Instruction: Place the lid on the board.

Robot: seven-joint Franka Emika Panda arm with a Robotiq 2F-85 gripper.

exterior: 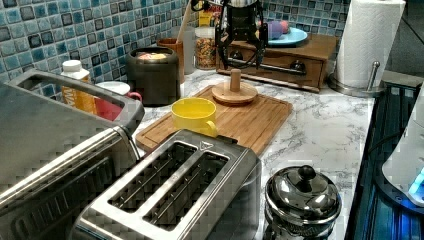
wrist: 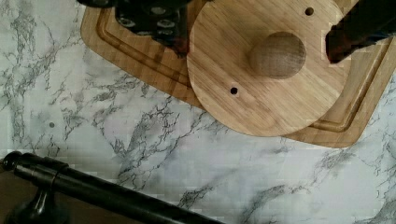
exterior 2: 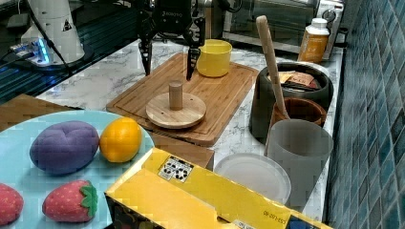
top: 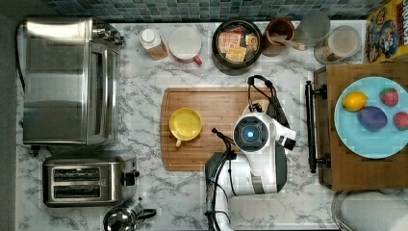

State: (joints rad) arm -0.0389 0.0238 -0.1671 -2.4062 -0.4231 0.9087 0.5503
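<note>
We read "ROBOTIQ" on the gripper body in the right view. The yellow box near the counter's edge bears a code we cannot read for certain.

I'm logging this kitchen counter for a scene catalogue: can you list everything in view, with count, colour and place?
Board: 1, light wood, counter centre.
Lid: 1, round wood with knob, lying on the board.
Cup: 1, yellow, on the board.
Toaster oven: 1, steel, the top view's left.
Toaster: 1, steel, below the oven in the top view.
Kettle: 1, chrome, beside the toaster.
Bottle: 1, orange with white cap, by the tiles.
Mug: 1, red and white, next to the bottle.
Pot: 1, dark, holding packets.
Drawer box: 1, brown wood, the top view's right.
Plate: 1, pale blue, on the drawer box, carrying toy fruit.
Paper towel roll: 1, white.
Cereal box: 1, yellow.
Gripper: 1, black, open above the lid.
</note>
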